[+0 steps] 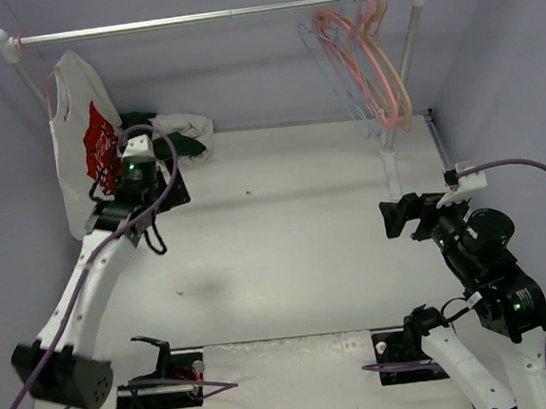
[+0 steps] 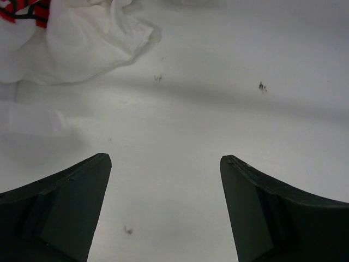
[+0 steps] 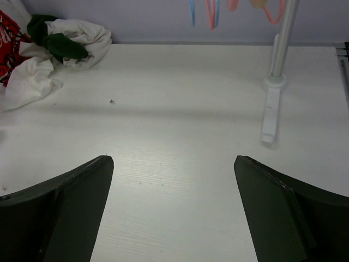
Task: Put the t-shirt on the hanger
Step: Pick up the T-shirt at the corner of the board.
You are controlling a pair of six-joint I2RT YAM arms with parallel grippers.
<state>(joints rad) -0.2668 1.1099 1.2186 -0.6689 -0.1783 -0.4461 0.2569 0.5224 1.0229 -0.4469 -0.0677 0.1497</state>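
Note:
The t-shirt (image 1: 179, 134) lies crumpled at the back left of the table, white with dark green parts; it also shows in the right wrist view (image 3: 65, 41). The light-blue hanger (image 1: 318, 59) hangs on the rod at the back right among pink and peach ones; its lower end shows in the right wrist view (image 3: 192, 13). My left gripper (image 1: 157, 186) is open and empty over bare table just in front of the t-shirt; its own view (image 2: 165, 161) shows nothing between the fingers. My right gripper (image 1: 389, 218) is open and empty at mid right, as its own view (image 3: 173, 161) shows.
A white shirt with a red graphic (image 1: 81, 145) hangs at the rod's left end, its hem resting on the table (image 2: 82, 43). The metal rod (image 1: 209, 17) spans the back. The rack's right post (image 3: 281, 43) and its foot stand at the back right.

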